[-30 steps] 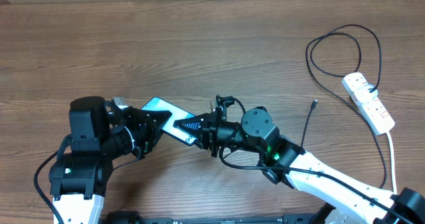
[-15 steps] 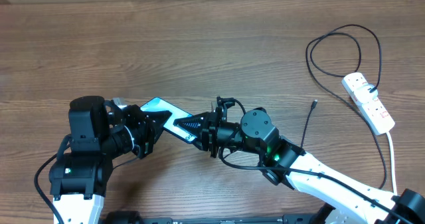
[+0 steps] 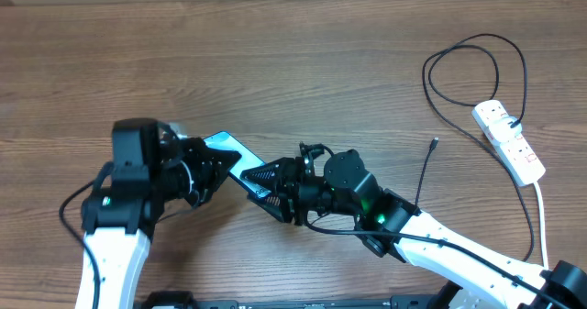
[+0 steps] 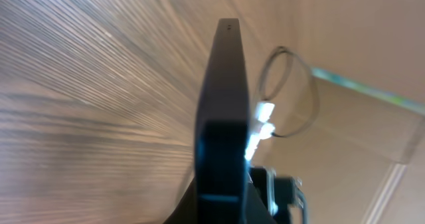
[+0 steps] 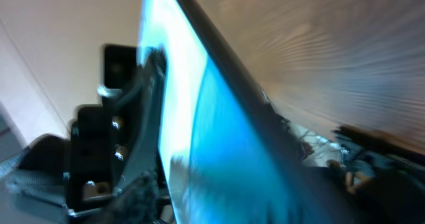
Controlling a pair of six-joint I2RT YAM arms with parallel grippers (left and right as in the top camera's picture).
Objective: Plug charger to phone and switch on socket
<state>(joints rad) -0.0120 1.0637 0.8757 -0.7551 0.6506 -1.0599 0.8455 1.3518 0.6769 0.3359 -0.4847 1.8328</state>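
- Two grippers are at the phone (image 3: 225, 148), one at each end.
- My left gripper (image 3: 204, 167) grasps the far-left end, with its fingers closed on it. In the left wrist view the phone shows edge-on, a dark slab running straight away from me.
- My right gripper (image 3: 268, 182) sits over the near-right end. The right wrist view is blurred, so I cannot tell whether it clamps the phone or only rests against it.
- The phone lies between my arms, left of the table's (image 3: 303, 61) middle, with its long axis running from far-left to near-right. The screen crosses the right wrist view at a steep slant, so I judge it is tipped up off the wood rather than lying flat.
- The charger (image 3: 434, 145) has its tip loose on the table beyond my right arm, well apart from the phone. From the tip the cable runs near and passes under that arm. Farther off, it loops toward the socket (image 3: 510, 142) at the right edge.
- The coming move turns on one thing: the tip lies to the right of the phone, and my right gripper is much the nearer to it. I judge the left should hold the phone while the right goes for the tip.
- I cannot make out which end carries the port.
- Neither the plugging nor the switching is done yet.
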